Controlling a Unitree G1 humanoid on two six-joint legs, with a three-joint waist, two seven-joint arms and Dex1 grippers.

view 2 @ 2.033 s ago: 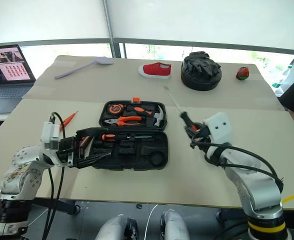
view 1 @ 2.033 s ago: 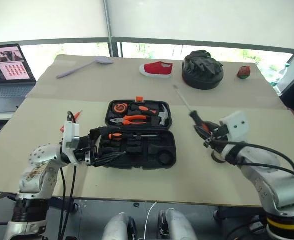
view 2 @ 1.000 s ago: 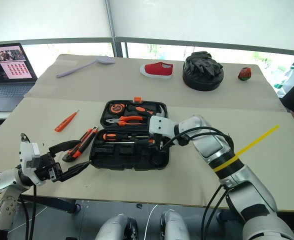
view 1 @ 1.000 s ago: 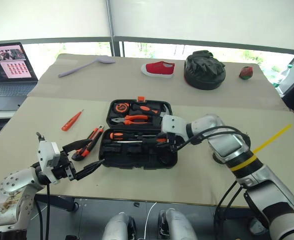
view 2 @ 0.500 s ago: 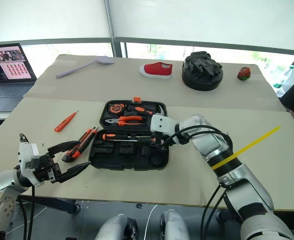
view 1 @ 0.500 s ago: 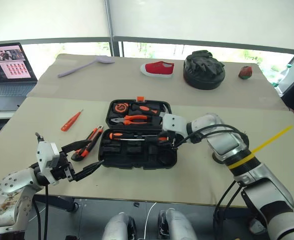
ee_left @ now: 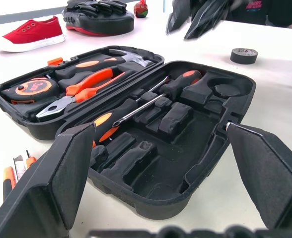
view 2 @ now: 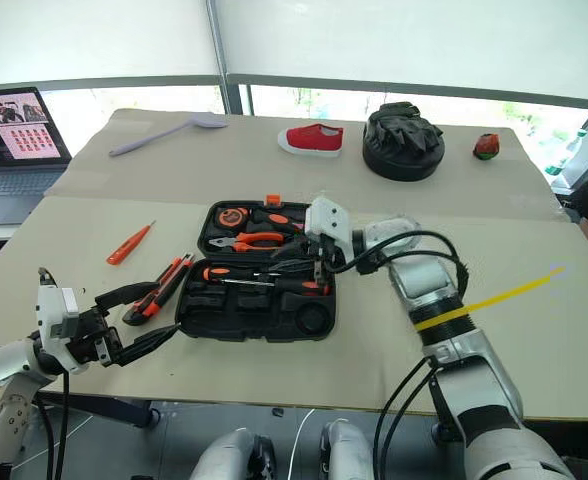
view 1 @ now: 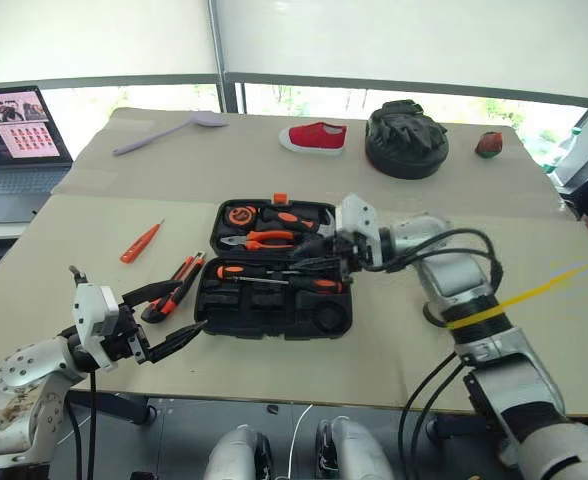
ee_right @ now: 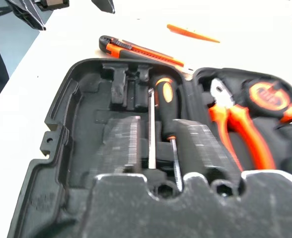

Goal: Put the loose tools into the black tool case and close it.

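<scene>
- Rectangular black moulded-plastic tool case (view 1: 274, 275) lay open mid-table
- Right gripper (view 1: 314, 258) hovered over it, fingers slightly parted, empty
- Left gripper (view 1: 164, 318), wide open, empty, hung at the near-left table edge beside the orange-black utility knife (view 1: 179, 282)

Beige table (view 1: 94, 230) spans mid-frame. White roller blinds (view 1: 404, 40) cover windows along the top, daylight below them. Open laptop (view 1: 14, 140) at upper left.

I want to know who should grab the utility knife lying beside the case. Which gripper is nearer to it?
Left. The left gripper hangs open just in front of the utility knife; the right gripper is over the open tool case, beyond the knife.
</scene>
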